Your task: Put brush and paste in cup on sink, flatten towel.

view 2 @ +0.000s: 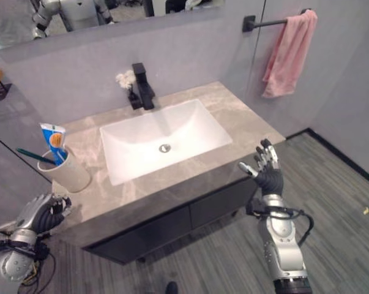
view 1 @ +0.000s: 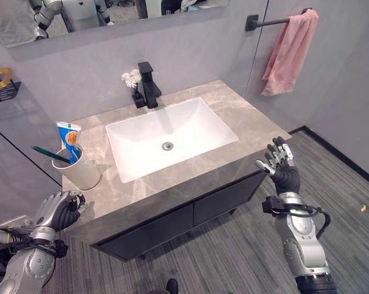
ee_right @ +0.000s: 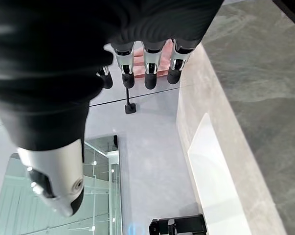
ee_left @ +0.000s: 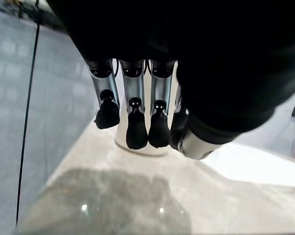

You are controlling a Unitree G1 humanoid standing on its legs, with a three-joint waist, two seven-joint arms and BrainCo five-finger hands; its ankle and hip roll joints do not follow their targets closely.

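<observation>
A white cup [view 1: 81, 170] stands on the left end of the marble counter [view 1: 236, 116]. A blue and white toothpaste tube [view 1: 69, 138] and a green toothbrush [view 1: 49, 154] stick out of it. My left hand [view 1: 60, 210] hovers at the counter's front left corner, just short of the cup [ee_left: 146, 151], its fingers [ee_left: 136, 128] curled and holding nothing. A pink towel [view 1: 289, 52] hangs bunched on the right end of a black wall bar [view 1: 267, 23]. My right hand [view 1: 282, 166] is raised in front of the counter's right corner, open with fingers spread, pointing toward the towel [ee_right: 152, 55].
A white basin [view 1: 172, 138] fills the counter's middle, with a black faucet [view 1: 149, 86] and small white flowers [view 1: 132, 78] behind it. A wire shelf [view 1: 0, 89] hangs on the left wall. Dark cabinet doors [view 1: 190, 214] sit under the counter, above grey plank floor.
</observation>
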